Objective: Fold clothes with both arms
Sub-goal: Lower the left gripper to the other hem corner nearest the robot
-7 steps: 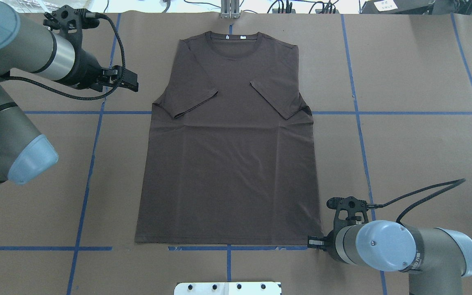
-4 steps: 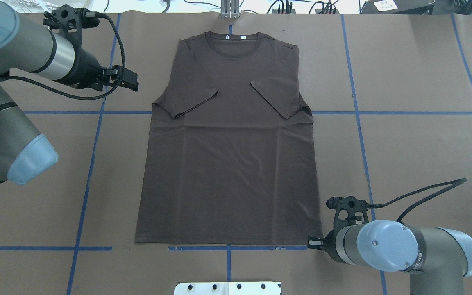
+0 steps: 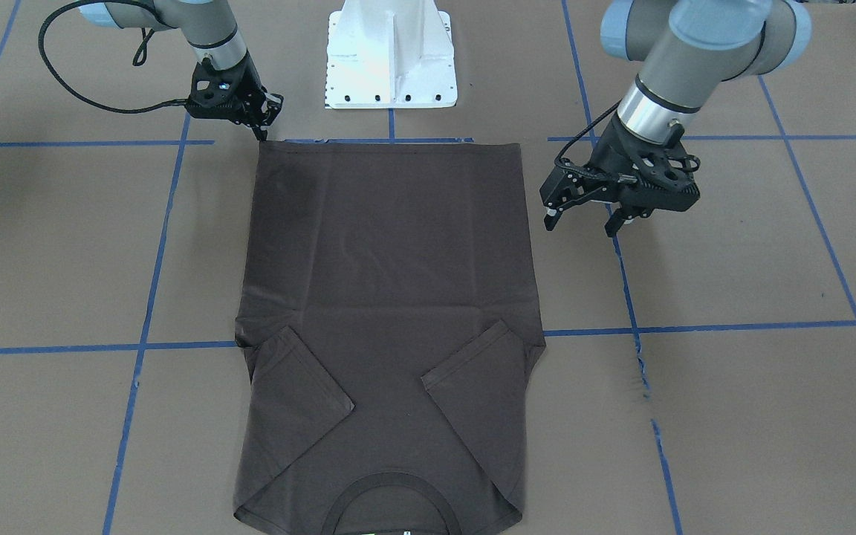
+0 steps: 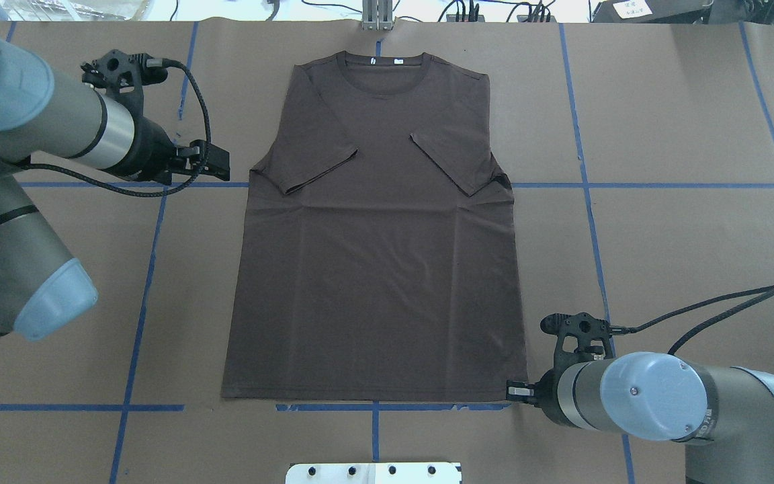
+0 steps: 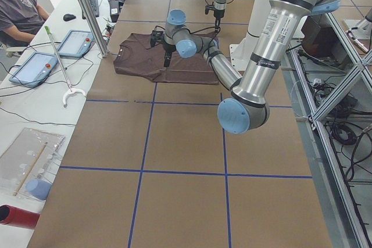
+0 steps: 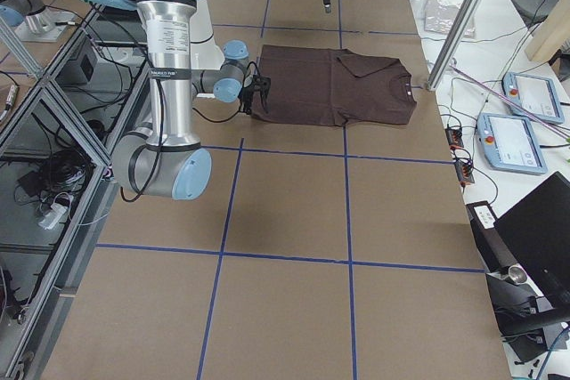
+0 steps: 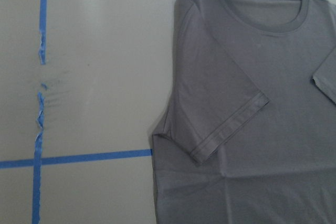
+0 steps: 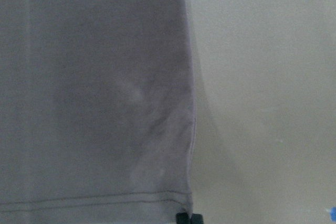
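Note:
The dark brown T-shirt [image 4: 373, 269] lies flat on the brown table, collar at the far edge, both short sleeves folded in over the chest. My left gripper [image 4: 220, 165] hovers open beside the shirt's left sleeve fold; the front-facing view shows its fingers spread [image 3: 580, 221] above bare table. My right gripper [image 4: 513, 392] sits low at the near right hem corner, its fingers drawn together [image 3: 260, 134]. In the right wrist view a black fingertip [image 8: 188, 217] meets the hem corner of the shirt [image 8: 94, 87]. The left wrist view shows the sleeve and collar [image 7: 252, 93].
The white pedestal base [image 3: 391, 59] stands just behind the hem. Blue tape lines [image 4: 138, 289] grid the table. A metal post [image 4: 377, 17] rises beyond the collar. Tablets [image 5: 75, 42] and a seated person [image 5: 17, 4] are off the far side.
My left gripper has moved nearer the robot along the shirt's left side, still open. The right arm shifted slightly at the hem corner. The shirt has not moved.

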